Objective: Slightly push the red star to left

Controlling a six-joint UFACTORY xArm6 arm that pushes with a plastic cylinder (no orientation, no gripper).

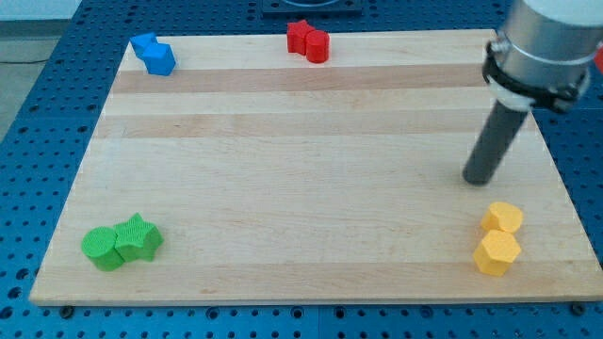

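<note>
- Desk (301,188): pale wood board on a blue perforated bench, seen from the front.
- View's bottom left: green pair, touching – rounded green block (102,248) and green star (139,235) just to its right.
- Top left corner: two blue blocks (154,54), touching; shapes hard to tell.
- Top edge, a bit left of centre: red star (300,35) w/ a second red block (317,45) touching its right side. That's the task's thing – it sits at the far edge.
- Right side: my tip (477,180) on bare wood, above the yellow pair, well apart from the reds, which lie up and to the view's left.
- Bottom right: two yellow blocks, hexagon-ish – upper (503,217), lower (497,252), touching.
- No pincer on this rig, so no open/closed state to give; just the rod.
- Progress, judging by layout: push not yet begun, no contact w/ star. Left to do: travel to the star's right side – the other red block sits there, so approach is tight – then a short nudge left.
</note>
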